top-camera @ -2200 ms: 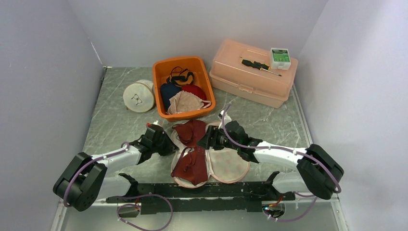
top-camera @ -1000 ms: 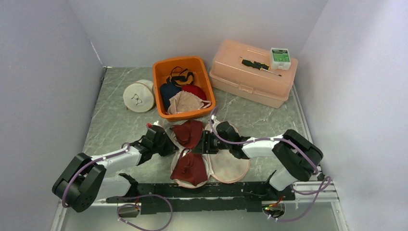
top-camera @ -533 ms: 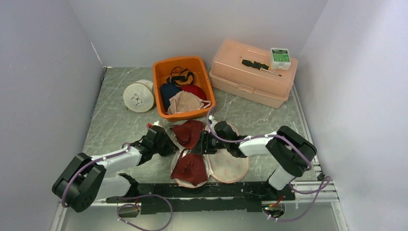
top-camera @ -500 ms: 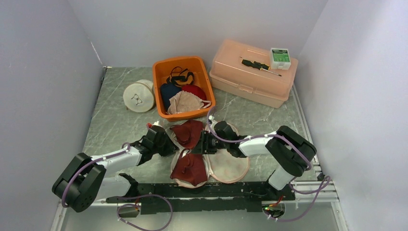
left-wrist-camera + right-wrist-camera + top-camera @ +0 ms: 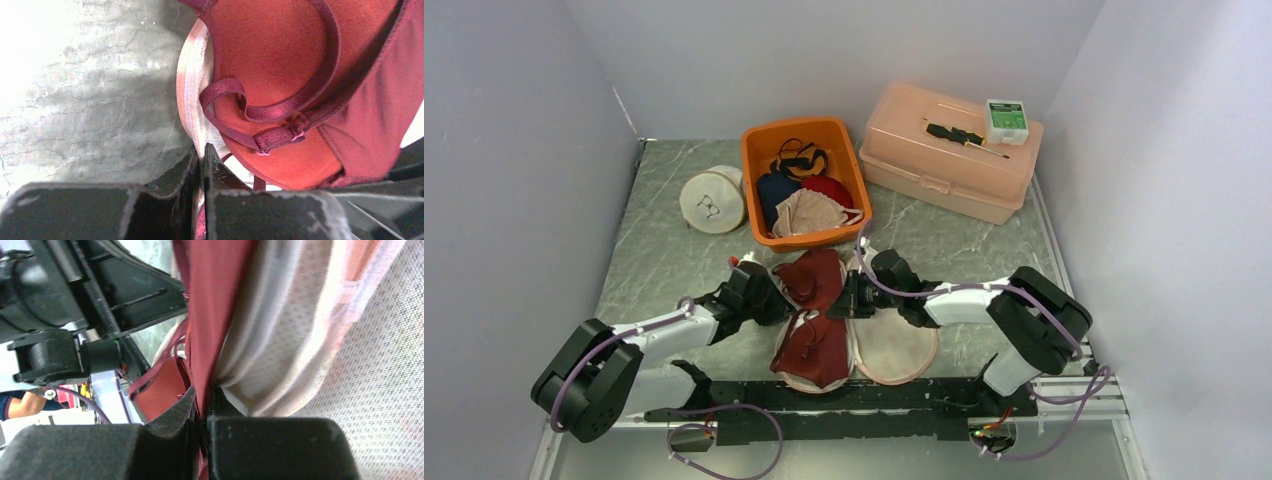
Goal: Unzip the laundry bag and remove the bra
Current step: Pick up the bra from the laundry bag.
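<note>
Left wrist: left fingers pinch laundry bag rim.
Right wrist: right fingers clamp bra.
Overhead: I see both grippers — bin, 12 o'clock.

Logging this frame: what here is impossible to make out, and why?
Zipper pull of the laundry bag: top view, too small to find.
Whether right gripper pinches bra alone or mesh too: right wrist view, its fingers hide the pinch.
How much bag rim left gripper holds: left wrist view, fingers hide it.
Label on the green box: top view, too small.
</note>
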`<state>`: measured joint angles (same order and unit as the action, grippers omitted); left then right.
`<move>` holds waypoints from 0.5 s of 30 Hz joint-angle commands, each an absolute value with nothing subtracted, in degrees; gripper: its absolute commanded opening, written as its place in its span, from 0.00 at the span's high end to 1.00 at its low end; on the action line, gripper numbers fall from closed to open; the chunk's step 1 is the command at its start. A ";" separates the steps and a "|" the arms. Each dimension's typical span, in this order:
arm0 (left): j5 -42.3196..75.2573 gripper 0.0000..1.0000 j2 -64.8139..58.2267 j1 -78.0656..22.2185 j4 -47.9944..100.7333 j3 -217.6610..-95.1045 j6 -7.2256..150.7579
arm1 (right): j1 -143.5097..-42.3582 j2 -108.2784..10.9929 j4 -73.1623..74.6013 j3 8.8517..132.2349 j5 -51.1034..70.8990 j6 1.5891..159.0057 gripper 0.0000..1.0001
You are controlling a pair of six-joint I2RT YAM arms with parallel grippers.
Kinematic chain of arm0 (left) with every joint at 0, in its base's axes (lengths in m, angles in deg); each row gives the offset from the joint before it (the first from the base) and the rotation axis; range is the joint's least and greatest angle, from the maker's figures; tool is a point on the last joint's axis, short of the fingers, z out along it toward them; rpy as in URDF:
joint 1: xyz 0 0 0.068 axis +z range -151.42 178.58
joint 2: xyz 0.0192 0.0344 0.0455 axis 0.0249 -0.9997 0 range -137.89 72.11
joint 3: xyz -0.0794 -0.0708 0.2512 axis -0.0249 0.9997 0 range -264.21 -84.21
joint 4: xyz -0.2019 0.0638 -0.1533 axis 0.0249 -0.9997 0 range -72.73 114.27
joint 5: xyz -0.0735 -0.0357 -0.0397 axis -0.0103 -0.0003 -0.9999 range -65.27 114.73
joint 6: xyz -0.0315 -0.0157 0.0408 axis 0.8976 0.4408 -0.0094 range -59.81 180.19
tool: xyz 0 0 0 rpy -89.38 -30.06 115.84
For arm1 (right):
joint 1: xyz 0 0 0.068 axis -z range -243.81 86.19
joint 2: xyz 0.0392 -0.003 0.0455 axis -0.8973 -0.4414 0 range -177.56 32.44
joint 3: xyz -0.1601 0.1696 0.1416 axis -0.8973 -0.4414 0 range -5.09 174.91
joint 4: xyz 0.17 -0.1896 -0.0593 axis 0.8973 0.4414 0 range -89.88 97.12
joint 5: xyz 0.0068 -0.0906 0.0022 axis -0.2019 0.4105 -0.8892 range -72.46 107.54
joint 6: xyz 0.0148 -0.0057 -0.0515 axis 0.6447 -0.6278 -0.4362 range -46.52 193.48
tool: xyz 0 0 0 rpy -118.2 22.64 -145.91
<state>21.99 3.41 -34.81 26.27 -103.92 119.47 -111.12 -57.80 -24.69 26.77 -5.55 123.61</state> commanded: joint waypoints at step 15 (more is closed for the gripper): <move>24.38 0.90 3.20 -35.70 15.62 -103.10 118.28 | -110.19 -31.66 -7.73 29.46 -2.20 107.96 1.00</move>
<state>22.18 4.08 -35.23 24.82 -104.01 119.65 -111.01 -35.05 -11.08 26.77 -3.02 112.40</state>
